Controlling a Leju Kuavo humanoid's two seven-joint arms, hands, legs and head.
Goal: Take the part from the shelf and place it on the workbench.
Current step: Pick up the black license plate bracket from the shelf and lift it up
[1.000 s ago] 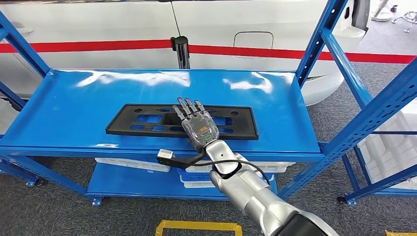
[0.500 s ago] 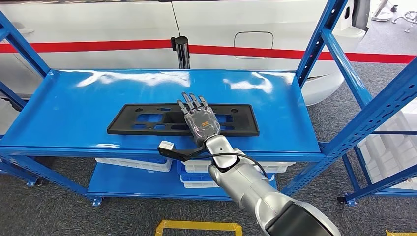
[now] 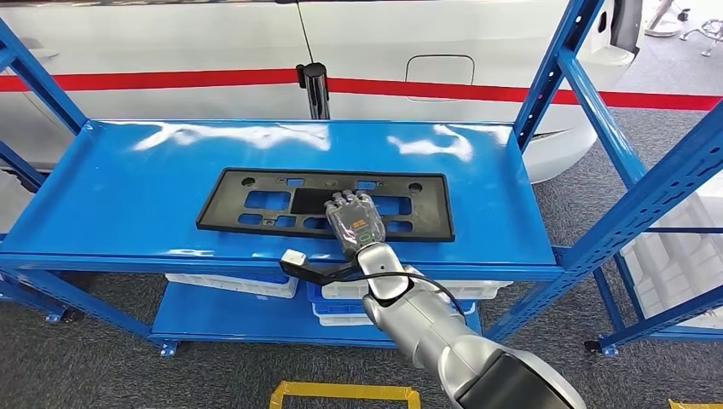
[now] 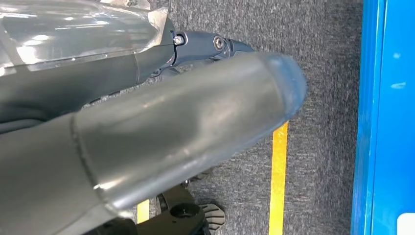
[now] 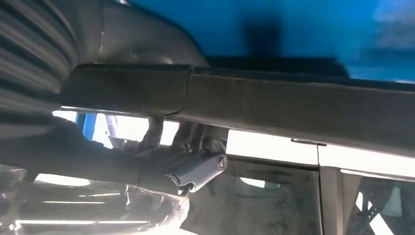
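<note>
Black plastic, long and flat with rectangular cut-outs, the part [image 3: 324, 204] sits near the middle of the blue shelf [image 3: 128, 196], its far long edge tilted up off the surface while its near edge stays low toward the front lip. Seen from the head camera, the right robot hand [image 3: 354, 223] comes in from about 5 o'clock on a silver arm [image 3: 426, 332] and grasps the part at its near edge, slightly toward 3 o'clock from the part's centre; the fingers [image 3: 345, 203] curl over the top of the plastic. In the right wrist view, the dark edge of the part [image 5: 303, 110] runs across the frame with the thumb [image 5: 127, 88] pressed flat along it, blue shelf surface beyond.

A small white connector [image 3: 294, 256] on a black cable juts from the wrist toward 9 o'clock, just in front of the shelf's front lip. White trays [image 3: 230, 284] sit on the lower shelf level. Behind the shelf, at 12 o'clock, is a white car body [image 3: 170, 43] with a red stripe [image 3: 153, 80] and a black post [image 3: 313, 85].

The left wrist view looks down at grey carpet [image 4: 318, 58] with a yellow floor line [image 4: 278, 186] and a blue shelf edge [image 4: 372, 117]; a thick grey thumb [image 4: 186, 132] of the left robot hand crosses the frame, and that hand is released.
</note>
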